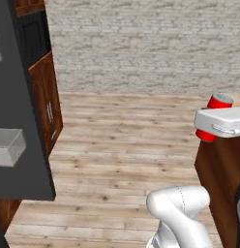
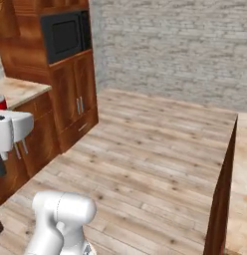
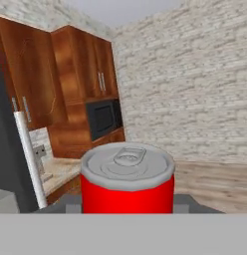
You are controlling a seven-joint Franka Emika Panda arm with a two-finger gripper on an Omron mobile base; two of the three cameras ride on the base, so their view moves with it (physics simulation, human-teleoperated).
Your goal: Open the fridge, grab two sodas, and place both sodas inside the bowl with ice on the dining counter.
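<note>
Tool (image 1: pixel 209 127) grips red soda (image 1: pixel 215 116), wood floor (image 1: pixel 127 145) open ahead

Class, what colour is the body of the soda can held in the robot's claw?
Red, with a silver-grey lid; the soda can shows best in the hand view.

Pale brick wall (image 1: pixel 141 43) across the back, plank wood floor (image 1: pixel 122 145) spreading below. Tall brown wood cabinets (image 2: pixel 75 99) on the left with paired silver handles (image 2: pixel 79 105). Black microwave (image 2: pixel 65 35) set into them, seen again in the hand view, upper cupboards (image 3: pixel 95 64) above it.
</note>
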